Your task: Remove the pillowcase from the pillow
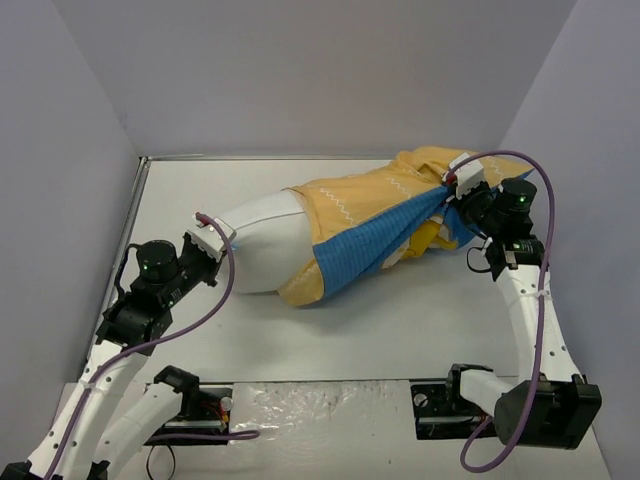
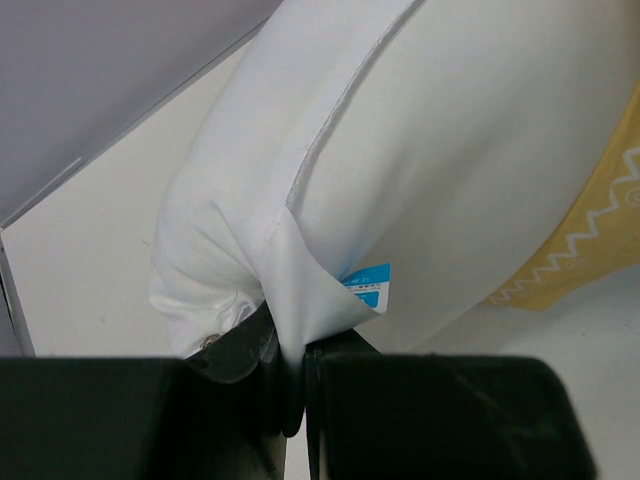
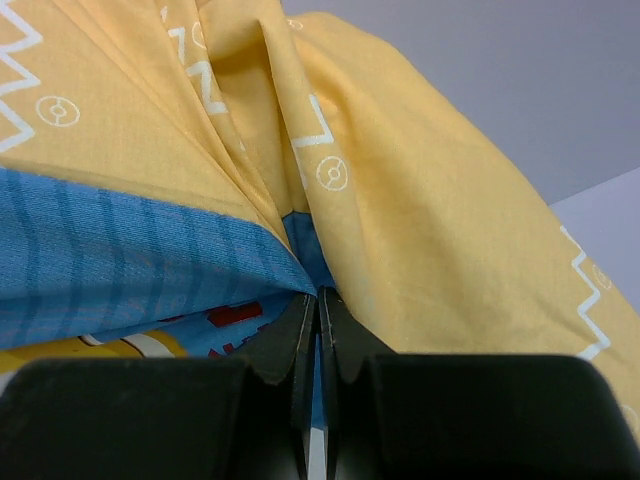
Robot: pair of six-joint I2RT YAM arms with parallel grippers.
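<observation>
left gripper [image 2: 290, 352] clenched on pillow [image 1: 262, 245] corner beside blue tag [image 2: 367, 287], right gripper [image 3: 318, 300] clamped on bunched pillowcase [image 1: 368, 215], pillow's far half hidden inside it, fingertips buried in fabric

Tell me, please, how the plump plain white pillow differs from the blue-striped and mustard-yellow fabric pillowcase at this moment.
The pillow is plain white and plump; the pillowcase is patterned, limp and creased. The pillow's corner by its blue tag is pinched in the left gripper; the pillowcase's bunched end is pinched in the right gripper. Both are held up above the table.
</observation>
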